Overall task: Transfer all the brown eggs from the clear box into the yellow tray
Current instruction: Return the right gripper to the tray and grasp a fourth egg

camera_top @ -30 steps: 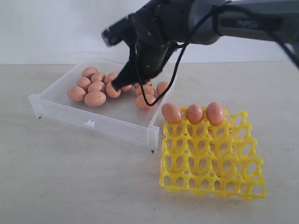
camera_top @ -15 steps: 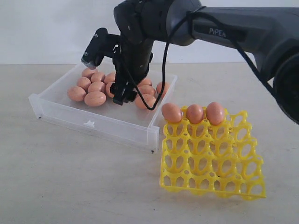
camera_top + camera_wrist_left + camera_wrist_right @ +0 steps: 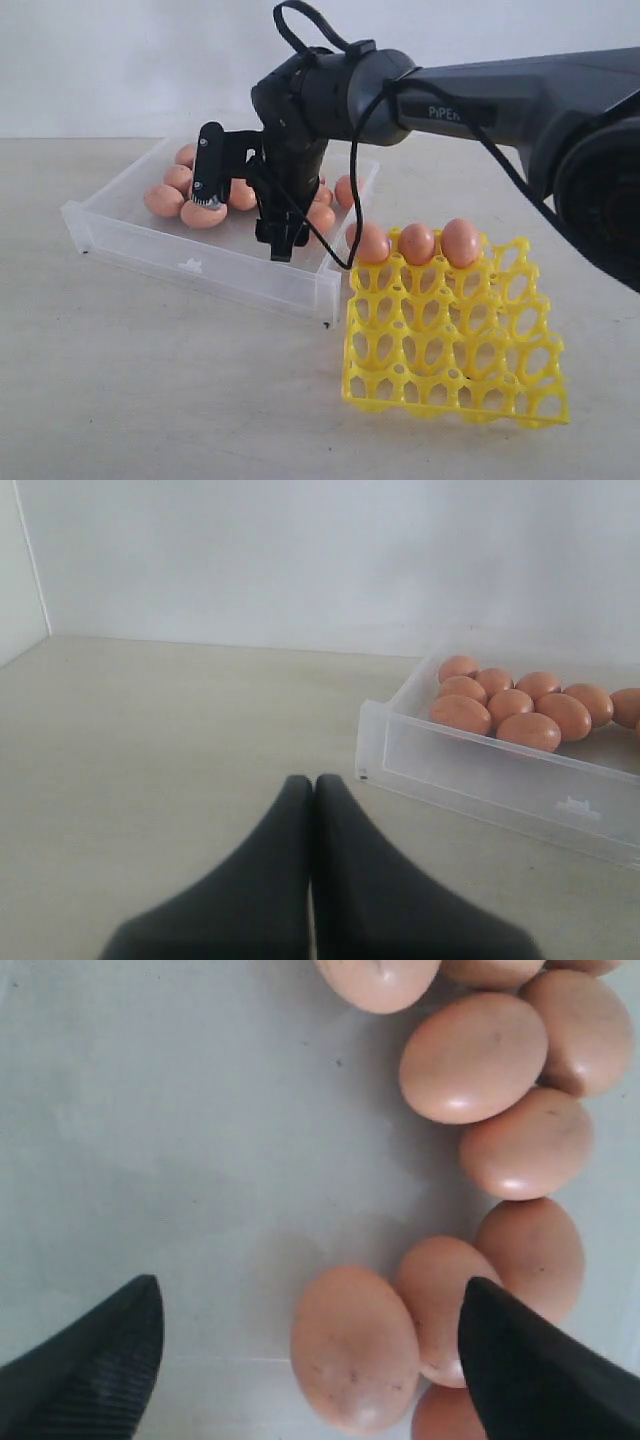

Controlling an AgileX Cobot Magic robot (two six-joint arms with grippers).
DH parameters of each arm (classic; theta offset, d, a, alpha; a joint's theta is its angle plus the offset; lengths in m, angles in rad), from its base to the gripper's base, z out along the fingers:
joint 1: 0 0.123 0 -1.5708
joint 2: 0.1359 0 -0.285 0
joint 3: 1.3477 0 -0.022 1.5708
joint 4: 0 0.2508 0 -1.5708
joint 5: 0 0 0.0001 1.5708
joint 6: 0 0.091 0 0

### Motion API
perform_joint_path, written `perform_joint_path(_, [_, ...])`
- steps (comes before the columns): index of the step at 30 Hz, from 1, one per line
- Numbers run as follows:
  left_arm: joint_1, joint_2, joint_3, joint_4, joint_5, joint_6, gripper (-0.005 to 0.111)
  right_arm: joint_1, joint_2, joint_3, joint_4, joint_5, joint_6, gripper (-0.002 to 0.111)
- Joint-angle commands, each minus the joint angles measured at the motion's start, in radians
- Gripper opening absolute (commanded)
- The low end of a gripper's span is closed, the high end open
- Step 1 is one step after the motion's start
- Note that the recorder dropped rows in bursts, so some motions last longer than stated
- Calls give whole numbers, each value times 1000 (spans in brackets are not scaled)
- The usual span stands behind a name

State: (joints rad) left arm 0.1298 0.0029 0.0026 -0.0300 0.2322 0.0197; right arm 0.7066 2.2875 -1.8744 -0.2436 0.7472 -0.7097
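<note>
Several brown eggs (image 3: 165, 200) lie in the clear box (image 3: 200, 268). Three more eggs (image 3: 416, 243) sit in the back row of the yellow tray (image 3: 450, 350). My right gripper (image 3: 283, 240) points down into the box near its right side. In the right wrist view this gripper (image 3: 320, 1355) is open, with one egg (image 3: 355, 1348) on the box floor between its fingers (image 3: 100, 1360), untouched. More eggs (image 3: 525, 1145) cluster beside it. My left gripper (image 3: 312, 785) is shut and empty over the table, left of the box (image 3: 480, 775) and its eggs (image 3: 515, 708).
The tray stands just right of the box's front right corner (image 3: 328, 290). Bare table (image 3: 150, 380) stretches in front of the box and tray. A white wall (image 3: 120, 60) closes the back. The right arm's cable (image 3: 350, 180) loops down near the eggs.
My right gripper has turned and come down into the box, shifting toward the box's front. The eggs and tray have not moved.
</note>
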Motion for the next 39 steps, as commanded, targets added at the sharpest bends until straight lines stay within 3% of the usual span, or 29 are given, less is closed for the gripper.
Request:
perform_joint_path(1, [-5,-3,-3,-5,0,1,-4,-27,21,2,-3,3,65,75])
perform_joint_path(8, [-5,-3,-3,-5,0,1,-4,-70,26,2,17,0,179,75])
perform_joint_path(15, [-5,-3,-3,-5,0,1,-4,-110,28,2,269,0,189,71])
perform_joint_path(17, [-5,-3,-3,-5,0,1,-4,-110,28,2,284,0,189,49])
perform_joint_path(20, [-5,-3,-3,-5,0,1,-4,-110,28,2,303,11,209,2])
perform_joint_path(21, [-5,-3,-3,-5,0,1,-4,-110,28,2,303,15,231,0])
perform_joint_path(33, [-5,-3,-3,-5,0,1,-4,-110,28,0,301,-70,282,3])
perform_joint_path(35, [-5,-3,-3,-5,0,1,-4,-108,28,0,302,-63,282,16])
perform_joint_path(39, [-5,-3,-3,-5,0,1,-4,-108,28,0,298,-68,273,57])
